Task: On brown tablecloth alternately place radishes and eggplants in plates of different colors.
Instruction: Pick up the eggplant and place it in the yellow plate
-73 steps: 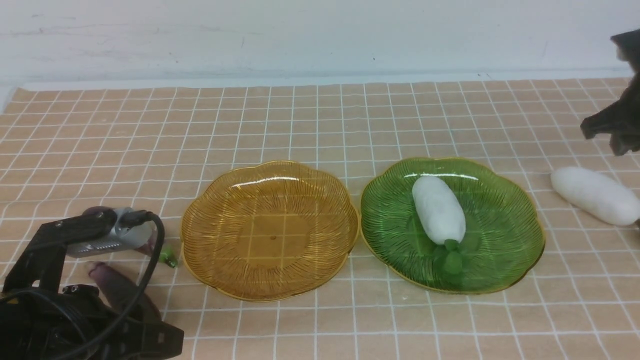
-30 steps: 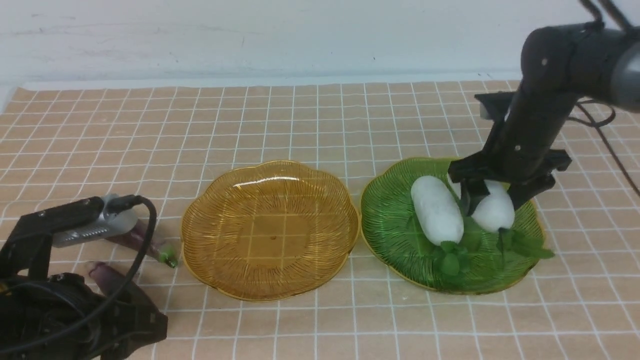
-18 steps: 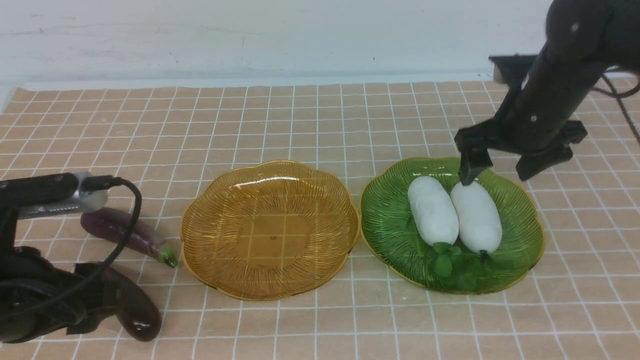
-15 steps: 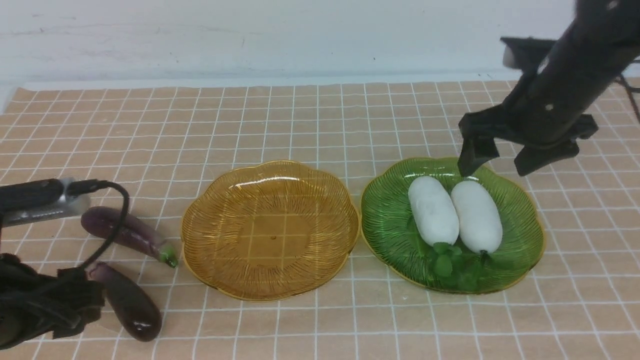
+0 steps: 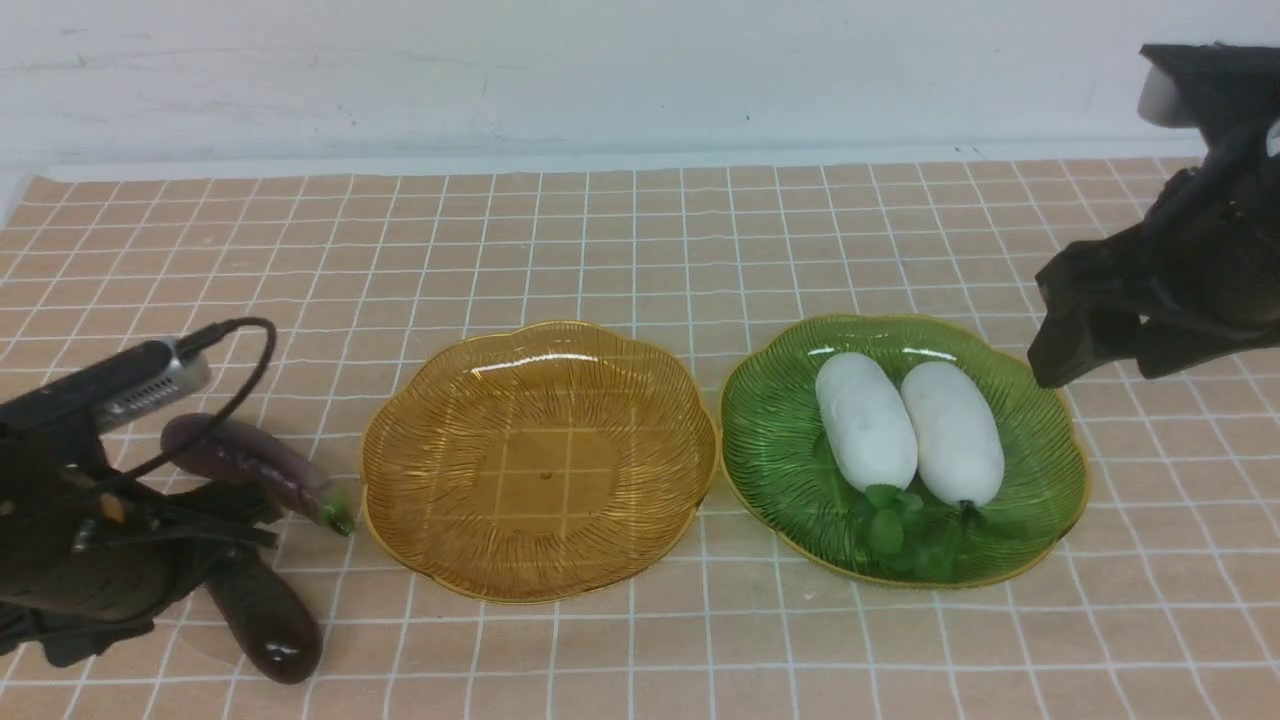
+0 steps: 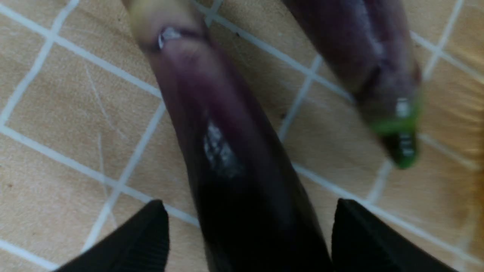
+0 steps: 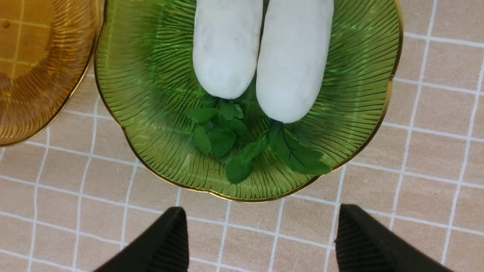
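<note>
Since the earlier frame, your right claw (image 7: 261,241) has backed off the green plate (image 5: 1040,440) toward the right, and your left claw (image 6: 251,230) has swung over the lower eggplant (image 5: 268,620). Both radishes now lie in green: the left radish (image 5: 866,420) and the right radish (image 5: 953,432) side by side, leaves toward you.

Right claw: fingers spread, nothing between them, off the plate's right side. Left claw: fingers spread, one on each side of the lower eggplant; can't tell you if either touches it.

Upper eggplant (image 5: 255,465) sits on the brown tablecloth (image 5: 800,640), green stem tip pointing at the amber plate (image 5: 545,470), just beside its rim. Lower eggplant is on the cloth too, nearer you, its narrow end under the left claw in your front view. Amber plate holds nothing. It sits left of green, rims touching or nearly so. Cloth covers the surface; pale wall (image 5: 600,80) behind it.
</note>
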`<state>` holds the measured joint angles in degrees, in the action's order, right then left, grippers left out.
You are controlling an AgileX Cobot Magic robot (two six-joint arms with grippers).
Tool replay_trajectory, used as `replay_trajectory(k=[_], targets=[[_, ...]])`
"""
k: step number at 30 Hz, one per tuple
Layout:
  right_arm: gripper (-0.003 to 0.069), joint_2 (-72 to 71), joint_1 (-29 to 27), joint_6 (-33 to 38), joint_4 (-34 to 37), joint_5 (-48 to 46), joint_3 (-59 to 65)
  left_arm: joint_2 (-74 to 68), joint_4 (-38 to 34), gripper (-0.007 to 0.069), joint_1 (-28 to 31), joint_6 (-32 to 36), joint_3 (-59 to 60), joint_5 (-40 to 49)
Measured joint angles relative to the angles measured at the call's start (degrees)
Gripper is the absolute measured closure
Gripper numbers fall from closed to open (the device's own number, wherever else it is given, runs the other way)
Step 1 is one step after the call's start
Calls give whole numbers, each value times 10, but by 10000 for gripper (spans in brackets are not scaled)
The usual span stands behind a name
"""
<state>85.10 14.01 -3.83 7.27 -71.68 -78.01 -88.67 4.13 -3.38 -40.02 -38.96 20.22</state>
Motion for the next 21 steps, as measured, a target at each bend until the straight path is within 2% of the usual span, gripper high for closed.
replay_trajectory(k=[4,8,11,17,21], targets=[[181,0,0,0,0,0,0,-26,1,120,1,0,1,2],[181,0,0,0,0,0,0,-19,2,274,1,1,1,29],[181,0,0,0,0,0,0,12,2,325,1,14,-3,68],[181,0,0,0,0,0,0,85,-16,335,-8,79,-63,112],[181,0,0,0,0,0,0,91,-82,335,-46,158,-132,125]])
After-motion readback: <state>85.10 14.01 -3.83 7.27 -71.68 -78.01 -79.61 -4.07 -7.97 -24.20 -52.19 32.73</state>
